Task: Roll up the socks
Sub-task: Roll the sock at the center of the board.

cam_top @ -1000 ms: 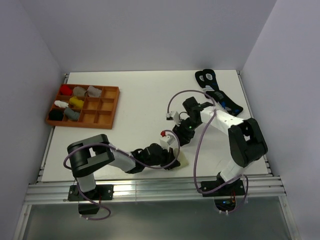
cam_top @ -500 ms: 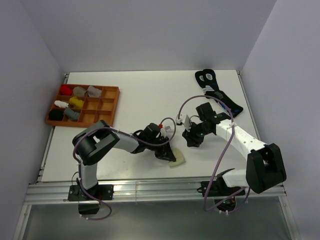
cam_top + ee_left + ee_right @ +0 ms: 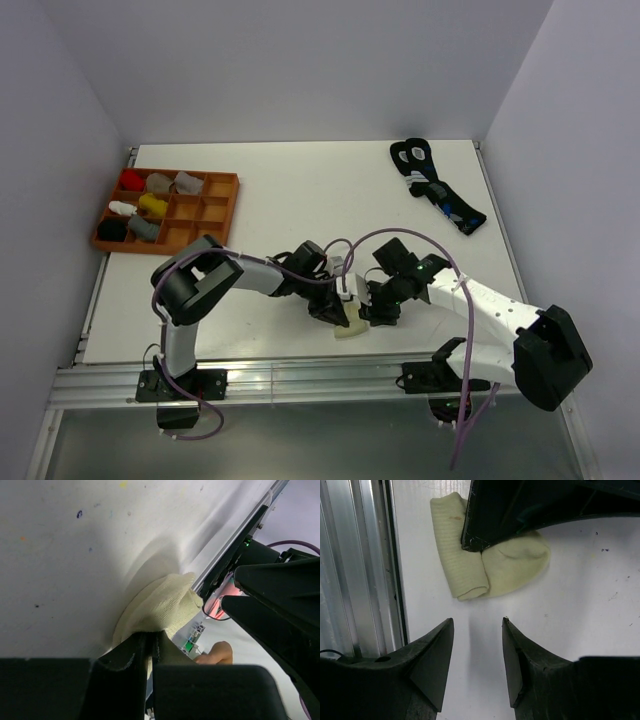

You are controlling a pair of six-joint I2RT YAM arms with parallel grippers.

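A pale cream-yellow sock (image 3: 350, 327) lies partly folded near the table's front edge; in the right wrist view its rolled end (image 3: 465, 570) points at the rail and its toe (image 3: 520, 562) bulges right. My left gripper (image 3: 334, 308) is shut on it, and in the left wrist view the fabric (image 3: 162, 605) is pinched between the closed left gripper (image 3: 150, 647) fingers. My right gripper (image 3: 376, 314) hovers just right of the sock. In its own view the right gripper (image 3: 477, 622) stands open with only bare table between the tips, a short way from the sock.
A brown compartment tray (image 3: 215, 225) with several small sock bundles sits at the back left. A pair of black socks (image 3: 438, 183) lies at the back right. The aluminium rail (image 3: 365, 565) of the table's front edge runs right beside the sock.
The right arm has swung from mid-table down toward the front edge and now sits beside the sock, its jaws a little wider. The left gripper stays shut on the sock.
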